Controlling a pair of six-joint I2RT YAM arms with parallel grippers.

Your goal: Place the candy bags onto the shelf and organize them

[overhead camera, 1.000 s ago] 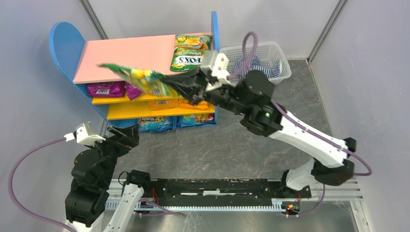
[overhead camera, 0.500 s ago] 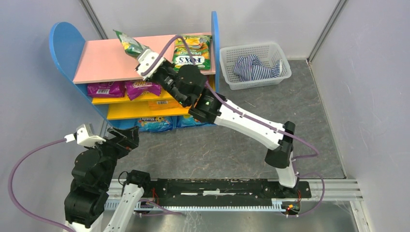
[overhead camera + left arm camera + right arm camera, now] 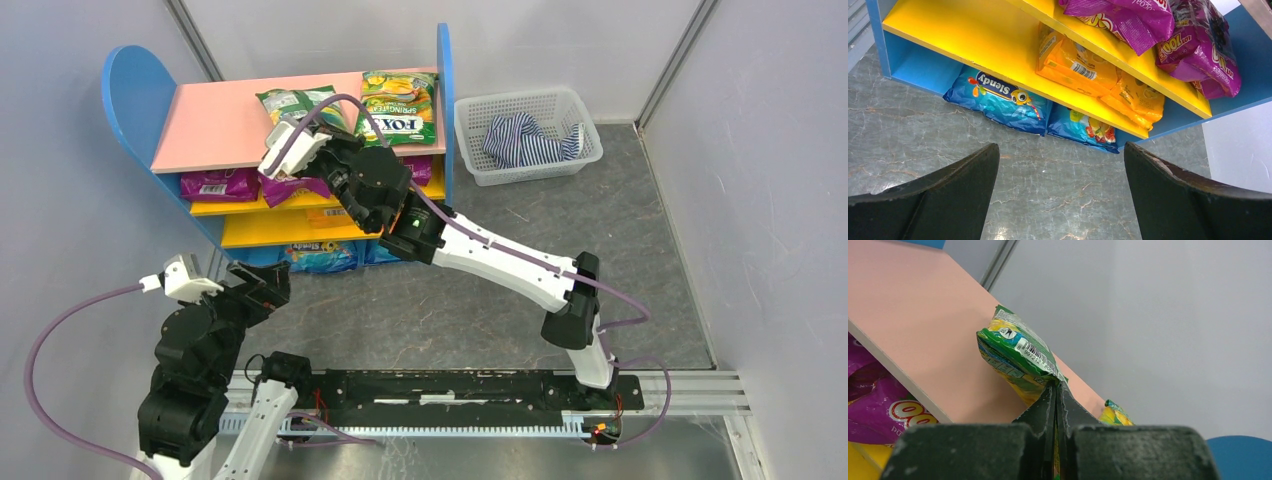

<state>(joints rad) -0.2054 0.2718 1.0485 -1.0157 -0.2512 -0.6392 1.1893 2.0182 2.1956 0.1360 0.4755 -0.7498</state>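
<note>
The shelf (image 3: 210, 120) has a pink top board, yellow lower boards and blue side panels. My right gripper (image 3: 322, 130) is shut on the edge of a green-yellow candy bag (image 3: 295, 103), which rests on or just above the pink board (image 3: 923, 330); the wrist view shows the bag (image 3: 1015, 357) pinched at the fingertips (image 3: 1055, 387). A FOX'S bag (image 3: 398, 105) lies beside it on the right. Purple bags (image 3: 1128, 20), orange bags (image 3: 1078, 67) and blue bags (image 3: 998, 97) fill the lower tiers. My left gripper (image 3: 1060, 150) is open and empty above the floor, in front of the shelf (image 3: 265, 285).
A white mesh basket (image 3: 515, 95) holding a blue-white striped cloth (image 3: 525, 135) stands right of the shelf. Grey walls close in the sides and back. The grey marble floor (image 3: 1048, 190) lies in front of the shelf.
My right arm has swung left and carried the green-yellow bag from in front of the shelf over the pink top board, then lowered it beside the FOX'S bag. The left arm has not moved.
</note>
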